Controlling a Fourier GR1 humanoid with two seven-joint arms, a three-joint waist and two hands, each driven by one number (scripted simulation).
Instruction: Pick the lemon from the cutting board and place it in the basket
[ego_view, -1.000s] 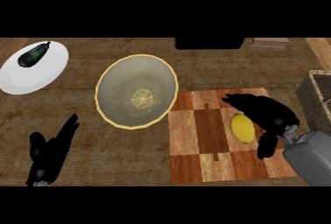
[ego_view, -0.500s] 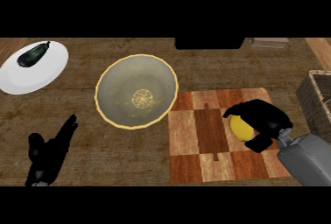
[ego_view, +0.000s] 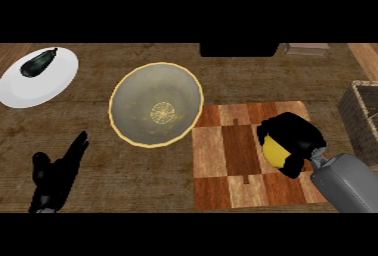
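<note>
The black right hand (ego_view: 294, 136) is curled round the yellow lemon (ego_view: 274, 152), at the right side of the chequered wooden cutting board (ego_view: 229, 150) near the desk's front edge. The woven brown basket (ego_view: 363, 117) stands at the desk's right edge, just beside the board. The left hand (ego_view: 55, 172) rests with fingers straight at the front left. A round grey yellow-rimmed bowl (ego_view: 155, 80) touches the board's left corner.

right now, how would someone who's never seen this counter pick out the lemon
Find the checkered wooden cutting board at the counter's right, beside the big yellow-rimmed bowl. Over its right side the black right hand curls round the lemon. It is the one solid bright yellow lump, half hidden by that hand.
</note>
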